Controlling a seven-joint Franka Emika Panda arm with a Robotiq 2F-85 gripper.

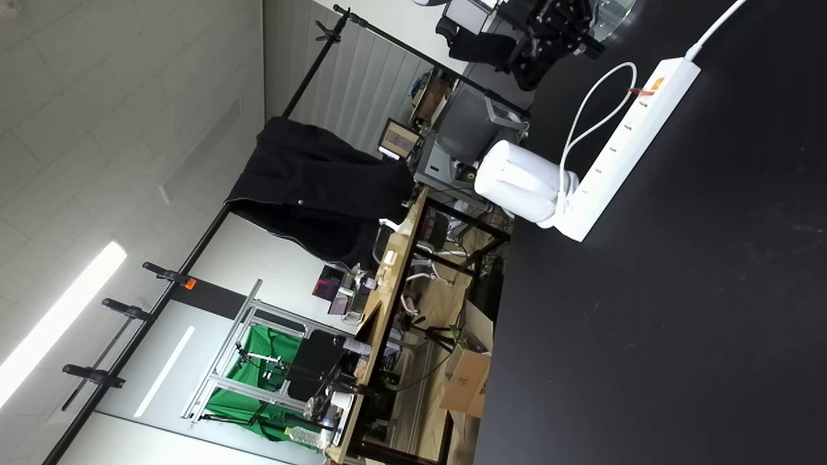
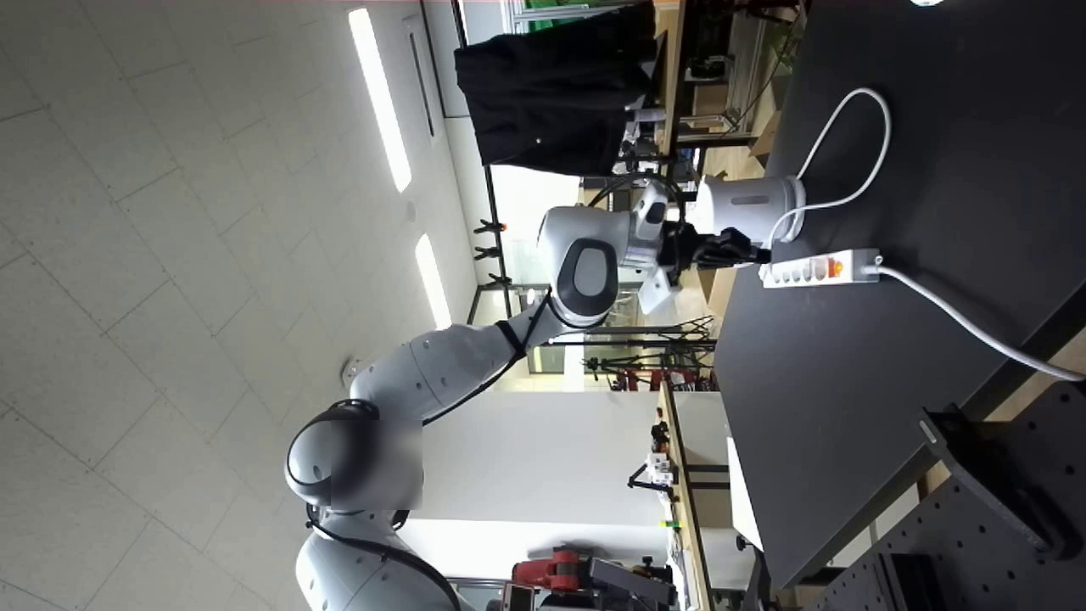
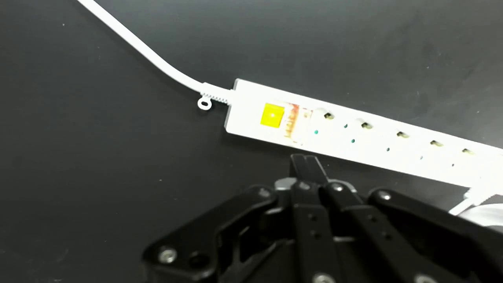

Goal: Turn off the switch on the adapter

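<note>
The long white plastic adapter (image 3: 369, 138) is laid on the matte black counter (image 3: 118, 177), its square yellow switch (image 3: 272, 115) uncovered. The black jointed hand (image 3: 305, 158) is fully closed, nothing gripped, the switch untouched; the whole press is judged yet to be made.

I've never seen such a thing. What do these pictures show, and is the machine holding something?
The machine is a white robot arm, seen best in an exterior view, ending in black fingers. Two pictures come from cameras standing outside the robot and look tipped sideways; the close one comes from a camera on its wrist, looking past the fingers. On the dark table lies a white power strip with a switch that looks yellow up close. A thick cord leaves one end; near the other stands a white appliance whose purpose I can't tell. The fingers are shut together, holding nothing. The job is to turn the switch off.
</note>
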